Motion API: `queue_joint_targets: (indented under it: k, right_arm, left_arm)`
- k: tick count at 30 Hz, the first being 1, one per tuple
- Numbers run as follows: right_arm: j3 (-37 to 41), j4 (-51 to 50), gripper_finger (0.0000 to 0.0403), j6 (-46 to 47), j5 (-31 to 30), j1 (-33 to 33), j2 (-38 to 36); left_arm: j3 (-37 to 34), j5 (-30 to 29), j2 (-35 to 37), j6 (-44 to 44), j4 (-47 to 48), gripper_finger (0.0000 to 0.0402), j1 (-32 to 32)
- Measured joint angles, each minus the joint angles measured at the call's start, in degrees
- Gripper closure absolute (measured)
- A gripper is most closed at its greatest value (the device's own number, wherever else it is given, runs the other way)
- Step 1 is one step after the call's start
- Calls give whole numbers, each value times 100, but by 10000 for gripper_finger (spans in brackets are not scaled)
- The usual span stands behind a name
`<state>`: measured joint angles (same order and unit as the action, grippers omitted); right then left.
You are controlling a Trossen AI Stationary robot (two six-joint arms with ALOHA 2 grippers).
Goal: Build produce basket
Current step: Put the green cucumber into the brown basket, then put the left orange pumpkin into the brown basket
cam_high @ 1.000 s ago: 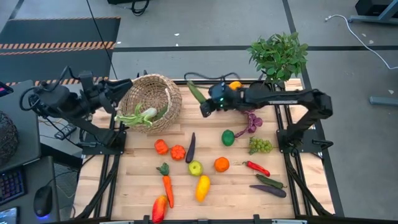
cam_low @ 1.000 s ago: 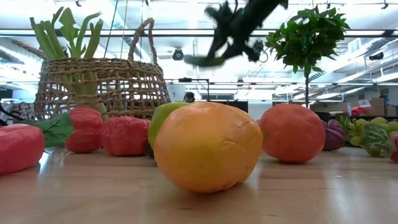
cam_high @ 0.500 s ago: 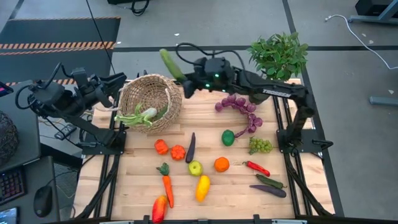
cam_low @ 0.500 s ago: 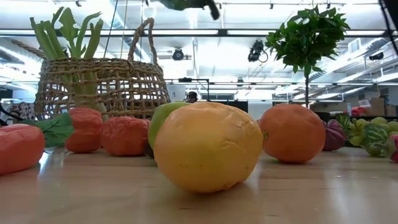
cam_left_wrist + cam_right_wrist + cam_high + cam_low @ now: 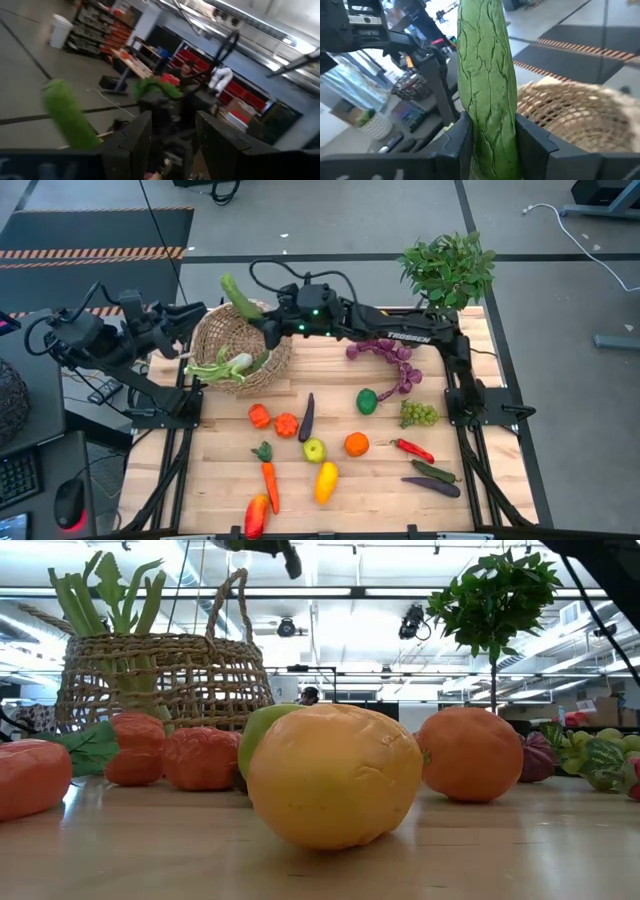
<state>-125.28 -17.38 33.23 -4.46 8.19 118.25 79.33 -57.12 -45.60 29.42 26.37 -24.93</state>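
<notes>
Pale slatted table (image 5: 480, 480); ribbed green cucumber (image 5: 487, 85) between right claw (image 5: 490, 132) fingers, above woven basket (image 5: 240, 340).

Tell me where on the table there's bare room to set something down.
Free: the table's near left corner, left of the carrot; the near right part between the yellow pepper and the eggplant; the strip between the basket and the purple grapes. Crowded: the middle, round the tomatoes, apple and orange.
</notes>
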Motion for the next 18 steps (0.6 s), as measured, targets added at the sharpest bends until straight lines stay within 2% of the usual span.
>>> queue_joint_targets:
  k: [6, 18]
  right_arm:
    - [-14, 26, 258, 333, 107, 9, -17]
    - [-14, 20, 177, 322, 181, 213, -41]
  left_arm:
    - [0, 417, 0, 127, 0, 239, 0]
    - [0, 424, -11, 115, 2, 239, 0]
